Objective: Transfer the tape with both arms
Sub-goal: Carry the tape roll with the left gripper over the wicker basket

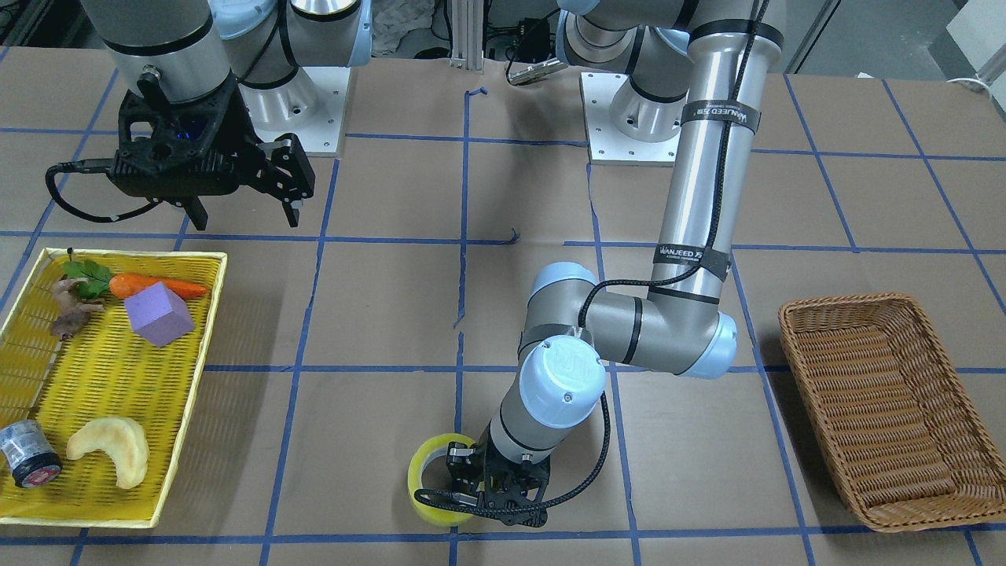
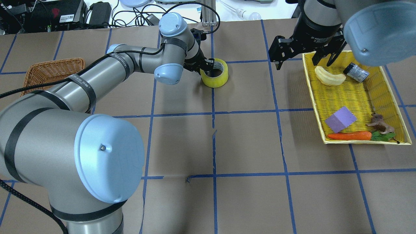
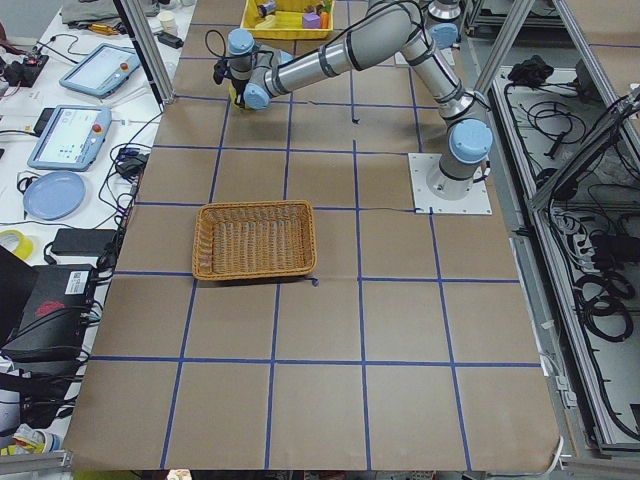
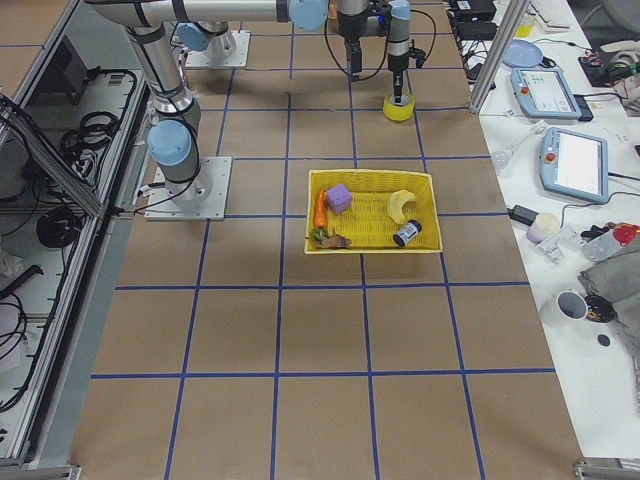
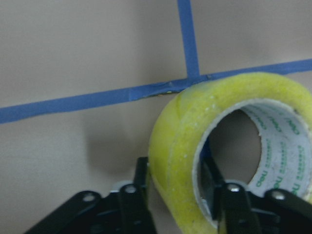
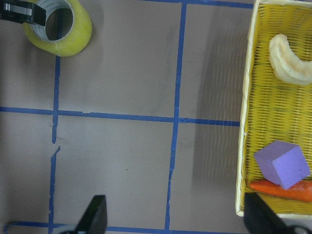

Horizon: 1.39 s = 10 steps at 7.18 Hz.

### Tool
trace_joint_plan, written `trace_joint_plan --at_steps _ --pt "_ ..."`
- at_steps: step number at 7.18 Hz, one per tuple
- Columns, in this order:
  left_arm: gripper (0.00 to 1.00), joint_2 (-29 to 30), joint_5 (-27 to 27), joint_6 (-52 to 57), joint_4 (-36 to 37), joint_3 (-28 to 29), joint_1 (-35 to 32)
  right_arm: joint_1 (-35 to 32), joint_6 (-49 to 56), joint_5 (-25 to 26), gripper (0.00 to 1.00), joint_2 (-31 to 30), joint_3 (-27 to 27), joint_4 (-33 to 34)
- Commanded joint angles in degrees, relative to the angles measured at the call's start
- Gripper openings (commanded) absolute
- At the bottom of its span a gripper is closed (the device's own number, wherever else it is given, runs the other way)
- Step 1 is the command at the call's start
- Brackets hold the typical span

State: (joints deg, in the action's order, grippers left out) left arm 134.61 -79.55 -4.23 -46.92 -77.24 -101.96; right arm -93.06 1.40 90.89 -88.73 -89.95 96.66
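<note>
The yellow tape roll (image 1: 431,450) sits at the table's far middle on a blue grid line, and also shows in the overhead view (image 2: 216,79) and the right wrist view (image 6: 78,39). My left gripper (image 1: 465,479) (image 2: 207,66) is shut on its wall. In the left wrist view the tape (image 5: 180,146) fills the lower right of the frame, with one finger (image 5: 134,195) outside the ring and the other inside the hole. My right gripper (image 1: 244,211) (image 2: 300,61) is open and empty, hovering by the yellow tray's corner, well apart from the tape.
A yellow tray (image 1: 102,369) (image 2: 351,97) on my right side holds a carrot (image 1: 153,287), a purple cube (image 1: 159,313), a pale curved piece (image 1: 114,452) and a small dark cylinder (image 1: 27,465). A wicker basket (image 1: 888,393) (image 2: 48,70) stands on my left side.
</note>
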Motion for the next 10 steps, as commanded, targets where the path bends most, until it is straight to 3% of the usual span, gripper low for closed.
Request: trace_joint_plan --at_steps 1,2,4,7,10 --pt "0.00 -2.8 -6.6 1.8 -5.1 -1.0 0.1 0.1 0.0 0.1 1.00 0.0 -0.2 -0.2" --pt "0.00 -5.1 -8.8 3.4 -8.9 -1.1 0.9 0.1 0.0 0.1 1.00 0.0 -0.2 -0.2" --pt "0.00 -11.9 -8.8 7.6 -19.7 -0.1 9.9 0.1 0.0 0.0 1.00 0.0 0.0 -0.2" --pt "0.00 -20.2 -14.5 18.4 -26.6 -1.3 19.1 0.0 0.0 0.1 1.00 0.0 -0.1 -0.2" --pt "0.00 -21.9 -13.7 36.5 -24.3 -7.0 35.2 0.1 0.0 0.1 1.00 -0.1 -0.4 -0.3"
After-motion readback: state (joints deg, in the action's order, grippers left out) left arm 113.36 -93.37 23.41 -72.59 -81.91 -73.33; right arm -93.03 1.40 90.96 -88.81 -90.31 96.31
